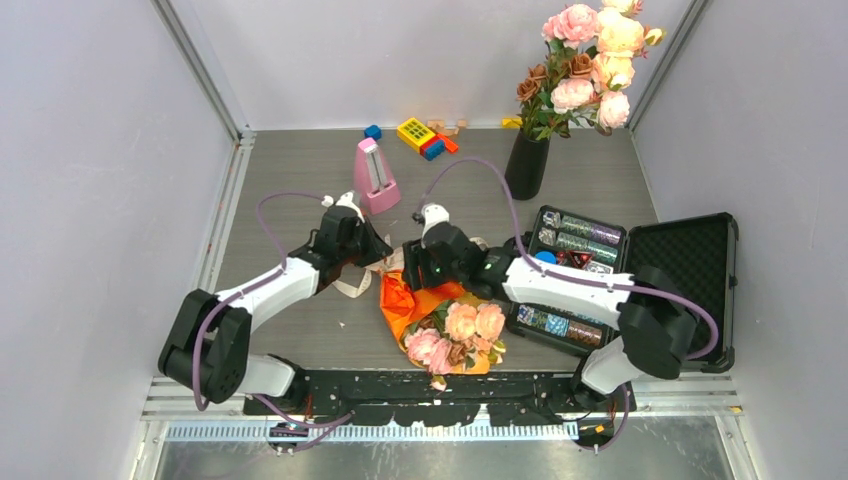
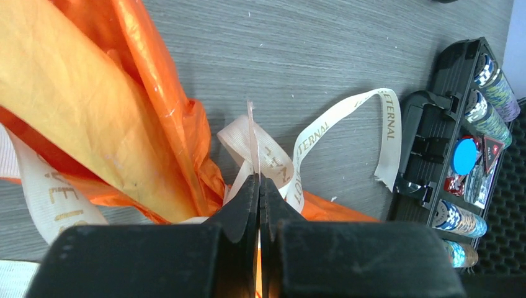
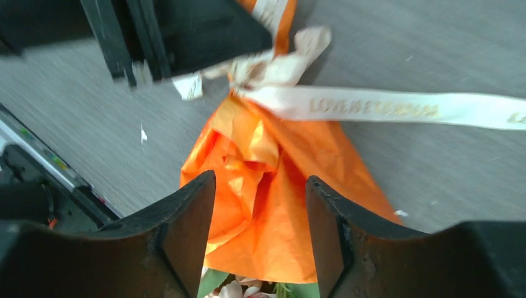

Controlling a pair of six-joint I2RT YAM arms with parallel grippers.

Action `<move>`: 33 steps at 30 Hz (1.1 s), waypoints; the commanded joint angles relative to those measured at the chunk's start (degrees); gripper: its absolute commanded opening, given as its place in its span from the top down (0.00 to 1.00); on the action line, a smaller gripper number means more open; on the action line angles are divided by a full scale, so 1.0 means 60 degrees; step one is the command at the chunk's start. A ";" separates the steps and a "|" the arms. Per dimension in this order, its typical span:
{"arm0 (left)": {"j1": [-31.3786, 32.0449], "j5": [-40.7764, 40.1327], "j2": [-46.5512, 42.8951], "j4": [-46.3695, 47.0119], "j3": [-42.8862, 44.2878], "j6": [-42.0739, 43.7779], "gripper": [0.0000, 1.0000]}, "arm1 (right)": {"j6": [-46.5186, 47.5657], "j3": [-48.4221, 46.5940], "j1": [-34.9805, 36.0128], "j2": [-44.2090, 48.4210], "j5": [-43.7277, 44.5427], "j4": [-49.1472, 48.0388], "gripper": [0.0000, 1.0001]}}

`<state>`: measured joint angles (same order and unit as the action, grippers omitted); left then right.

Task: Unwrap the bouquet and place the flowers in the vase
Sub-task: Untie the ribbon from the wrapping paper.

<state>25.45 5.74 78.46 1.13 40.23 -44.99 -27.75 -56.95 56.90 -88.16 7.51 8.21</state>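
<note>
The bouquet (image 1: 450, 325) lies on the table near the front with its roses (image 1: 462, 328) toward the arms' bases, wrapped in orange paper (image 3: 273, 186). A cream ribbon (image 2: 322, 130) is tied at its narrow end. My left gripper (image 2: 259, 180) is shut on a thin edge of that ribbon by the knot; in the top view the left gripper (image 1: 378, 255) is at the bouquet's far tip. My right gripper (image 3: 260, 180) hangs open just over the paper, its jaws on either side of the wrap without pinching it. The black vase (image 1: 527, 165) stands at the back right and holds other roses (image 1: 590, 60).
A pink metronome (image 1: 375, 178) stands behind the left gripper. An open black case of small colourful jars lies on the right, close to the right arm. Small toy blocks (image 1: 425, 135) sit at the back. Grey walls close in both sides.
</note>
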 commanded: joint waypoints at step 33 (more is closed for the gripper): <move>0.0010 0.0343 -0.0694 0.0052 -0.0097 -0.0142 1.00 | -0.0333 0.0517 -0.4137 -0.1412 0.1578 0.0638 0.64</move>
<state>25.45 8.14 75.83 1.45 38.04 -45.67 -31.35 -52.47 32.14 -95.74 15.09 13.39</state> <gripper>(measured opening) 0.009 0.499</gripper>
